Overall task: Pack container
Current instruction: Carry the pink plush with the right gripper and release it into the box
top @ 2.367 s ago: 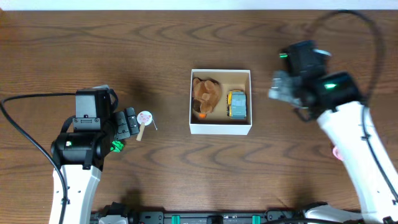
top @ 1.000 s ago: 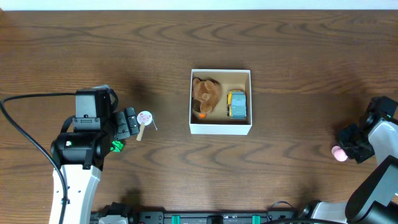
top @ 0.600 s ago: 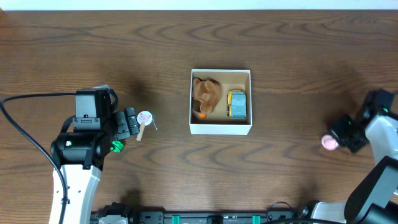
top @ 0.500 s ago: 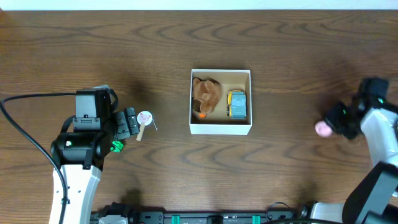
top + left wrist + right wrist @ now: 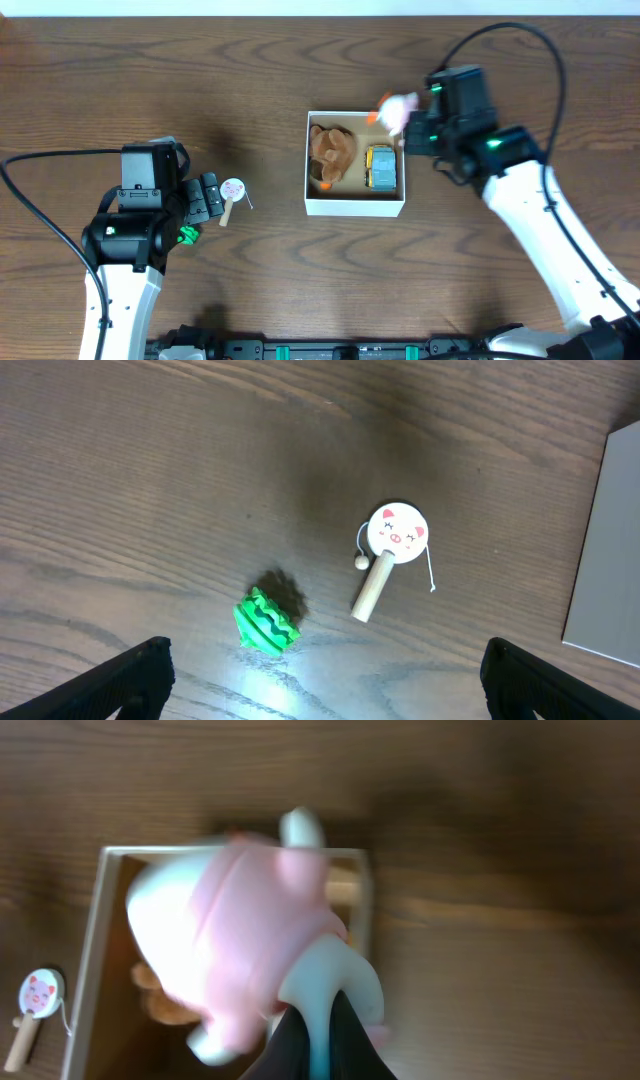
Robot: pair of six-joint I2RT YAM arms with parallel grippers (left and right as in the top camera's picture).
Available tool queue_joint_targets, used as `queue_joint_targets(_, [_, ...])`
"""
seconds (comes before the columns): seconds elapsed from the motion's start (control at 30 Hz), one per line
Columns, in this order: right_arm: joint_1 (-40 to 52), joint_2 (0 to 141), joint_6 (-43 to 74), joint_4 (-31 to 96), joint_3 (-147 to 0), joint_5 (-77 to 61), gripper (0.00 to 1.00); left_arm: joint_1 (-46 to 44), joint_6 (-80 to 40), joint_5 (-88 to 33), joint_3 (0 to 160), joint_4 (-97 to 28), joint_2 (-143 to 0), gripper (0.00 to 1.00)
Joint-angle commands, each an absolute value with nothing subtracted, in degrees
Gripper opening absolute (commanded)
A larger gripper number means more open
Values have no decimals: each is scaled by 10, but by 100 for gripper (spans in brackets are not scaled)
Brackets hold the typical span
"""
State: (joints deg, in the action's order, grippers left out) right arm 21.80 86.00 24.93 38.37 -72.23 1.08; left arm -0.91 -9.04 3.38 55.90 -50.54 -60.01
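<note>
Dark brown wooden table (image 5: 250, 290) with bold, wavy grain across its top.

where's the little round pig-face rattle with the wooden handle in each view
Overhead: the round pig-face rattle lies left of centre.
Left wrist: right of centre.
Right wrist: bottom-left corner.
Shared landmark: the white cardboard box, to the rattle's right in all three.
</note>
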Motion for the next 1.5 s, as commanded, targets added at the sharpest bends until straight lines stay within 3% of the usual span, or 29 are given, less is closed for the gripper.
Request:
queue_joint_targets(0.0, [259, 894, 305, 363, -725, 60, 1, -7, -93, 36, 566, -505, -602, 98])
queue_joint_targets(0.33, [295, 1001, 324, 265, -726, 58, 3, -7, -93, 36, 566, -505, -602, 98])
queue_joint_targets(0.43, [295, 1004, 317, 262, -726, 58, 31, -7, -93, 36, 566, -505, -602, 98])
queue_joint_targets(0.6, [296, 1004, 284, 250, -726, 52, 66, -7, -93, 36, 566, -505, -602, 98])
queue_joint_targets(0.77, [295, 1002, 280, 248, -727, 43, 62, -7, -93, 36, 566, -505, -602, 98])
queue_joint_targets(1.17, [290, 922, 229, 249, -730, 101, 66, -7, -93, 36, 566, -505, -602, 98])
queue_joint_targets(1.23, [277, 891, 260, 267, -730, 145, 73, -7, -93, 36, 566, -505, -602, 98])
queue_joint_targets(1.37, [199, 819, 324, 315, -730, 156, 99, -7, -93, 36, 566, -505, -602, 98])
queue_joint_targets(1.47, [106, 781, 321, 359, -730, 110, 99, -7, -93, 36, 566, -505, -602, 98])
